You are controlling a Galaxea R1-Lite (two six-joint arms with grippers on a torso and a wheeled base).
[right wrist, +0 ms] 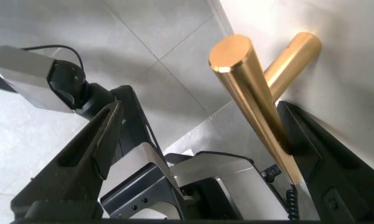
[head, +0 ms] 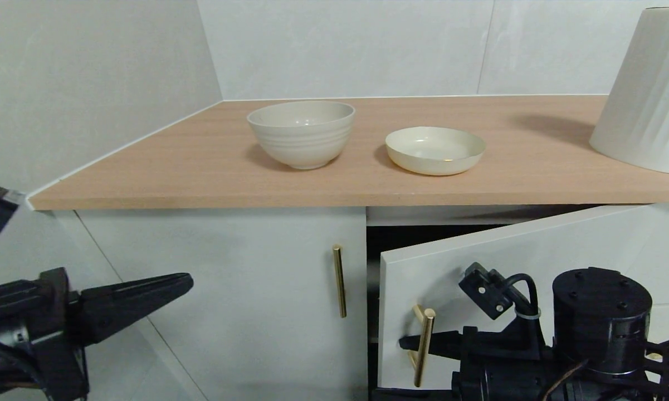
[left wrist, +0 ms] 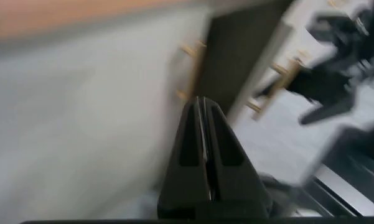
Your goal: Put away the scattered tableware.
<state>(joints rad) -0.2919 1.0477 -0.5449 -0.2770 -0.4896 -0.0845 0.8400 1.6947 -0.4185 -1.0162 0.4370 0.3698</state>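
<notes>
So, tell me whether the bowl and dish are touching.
Apart. The head view shows a strip of bare counter between the bowl and the dish.

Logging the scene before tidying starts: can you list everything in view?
bowl: one, cream, on the counter, left of the dish.
dish: one, cream, shallow, on the counter.
lampshade: one, white, at the counter's right end.
counter: one, wood-brown, above the doors.
left door: one, white, closed.
right door: one, white, ajar.
left handle: one, gold, on the left door.
right handle: one, gold, on the right door.
left gripper: black, shut, before the left door.
right gripper: black, open around the right handle.
</notes>
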